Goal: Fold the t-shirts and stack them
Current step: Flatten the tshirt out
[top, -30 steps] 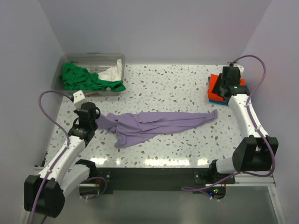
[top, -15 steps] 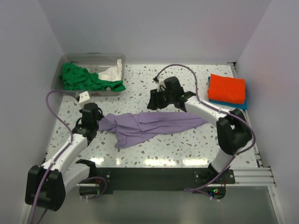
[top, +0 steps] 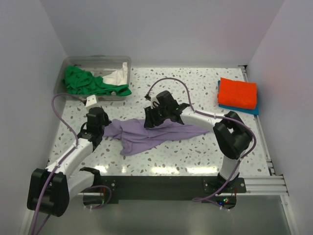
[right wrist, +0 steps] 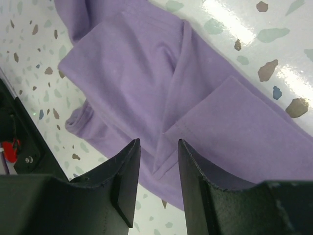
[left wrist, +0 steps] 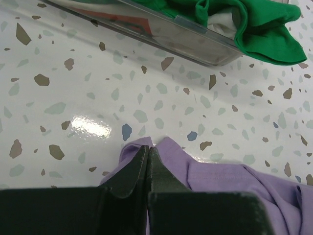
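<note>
Overhead view: a crumpled, soft lavender purple t-shirt (top: pixel 156 131) lies on the speckled white bench (top: pixel 190 88). It sits just in front of a clear plastic tub (top: pixel 93 60) and trails away to the right of it, with its long axis running left to right. The left pincer (top: pixel 100 128) grips the shirt end nearest the tub. The right pincer (top: pixel 149 121) hangs over the shirt's middle, so the free end far from the tub seems the right arm's to take.

Left wrist view: the black jaws are pressed together on the shirt's edge, with the tub wall beyond.

Right wrist view: the jaws stand apart, holding nothing. Lavender folds lie directly beneath and between them, so a short descent would probably meet cloth.
</note>
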`<act>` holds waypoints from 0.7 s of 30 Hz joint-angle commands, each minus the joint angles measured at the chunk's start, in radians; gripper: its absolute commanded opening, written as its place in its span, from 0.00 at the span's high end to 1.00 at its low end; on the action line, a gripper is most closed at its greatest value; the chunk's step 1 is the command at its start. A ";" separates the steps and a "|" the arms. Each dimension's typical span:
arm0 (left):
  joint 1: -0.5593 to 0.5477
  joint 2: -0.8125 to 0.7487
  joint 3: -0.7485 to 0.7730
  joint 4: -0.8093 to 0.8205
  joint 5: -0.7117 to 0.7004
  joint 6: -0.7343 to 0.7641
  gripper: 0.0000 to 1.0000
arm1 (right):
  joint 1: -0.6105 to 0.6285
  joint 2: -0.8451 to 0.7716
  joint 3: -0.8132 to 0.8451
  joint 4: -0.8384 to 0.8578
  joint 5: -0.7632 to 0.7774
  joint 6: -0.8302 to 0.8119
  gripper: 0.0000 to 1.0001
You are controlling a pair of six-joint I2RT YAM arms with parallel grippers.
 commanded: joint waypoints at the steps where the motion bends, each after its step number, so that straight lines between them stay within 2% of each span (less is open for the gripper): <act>1: 0.005 -0.010 0.000 0.063 0.010 -0.011 1.00 | -0.002 0.028 0.030 -0.005 0.061 -0.027 0.60; 11: 0.004 -0.019 -0.006 0.060 0.018 -0.012 1.00 | 0.016 0.077 0.058 -0.036 0.088 -0.040 0.61; 21: 0.005 -0.019 -0.007 0.060 0.024 -0.014 1.00 | 0.030 0.118 0.102 -0.076 0.137 -0.043 0.56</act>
